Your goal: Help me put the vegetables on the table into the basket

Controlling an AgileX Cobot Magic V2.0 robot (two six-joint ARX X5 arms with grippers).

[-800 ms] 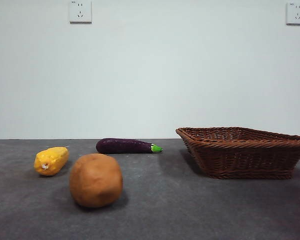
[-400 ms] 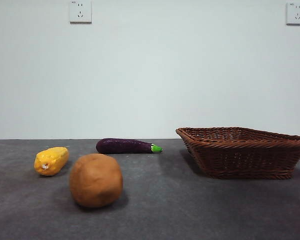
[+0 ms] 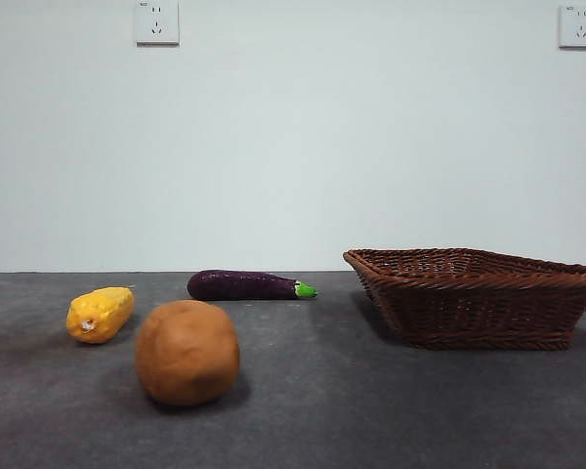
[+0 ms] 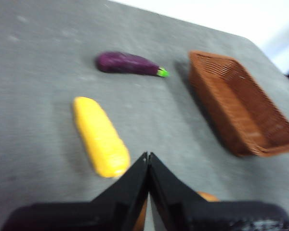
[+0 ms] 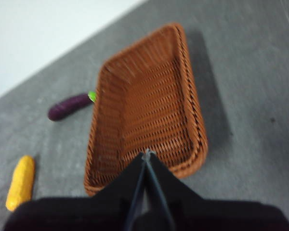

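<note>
Both grippers, left and right, hang pinched together; the potato looks light, smooth, best gripped across its middle.

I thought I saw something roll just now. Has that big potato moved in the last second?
No. The potato sits in the same spot on the table, just as far from the basket and the corn as before.

In the left wrist view, the left gripper is hiding nearly all of the potato, leaving orange slivers showing. The whole picture is smearing with blur. Beside the basket, the eggplant is looking soft and blurred.
</note>
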